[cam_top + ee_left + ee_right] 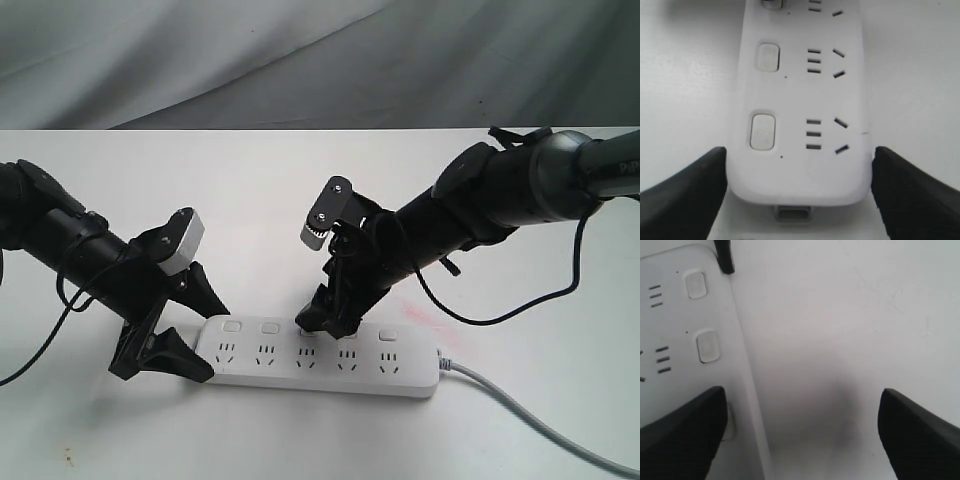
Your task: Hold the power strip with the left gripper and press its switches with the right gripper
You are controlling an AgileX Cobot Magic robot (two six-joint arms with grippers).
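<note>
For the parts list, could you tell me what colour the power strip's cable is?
The cable is light grey, clearest in the exterior view.

One power strip [320,372], one grey cable [530,415] off its far end. Five socket groups [266,353] along it. Switches [232,326] — three show clear, any others sit covered under the right gripper [325,326]. Two grippers in all — the left gripper [213,340] makes the pair.

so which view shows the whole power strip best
The exterior view: the power strip lies there end to end, with its grey cable. The left wrist view shows only one end and the switches there; the right wrist view shows just one long edge.
</note>
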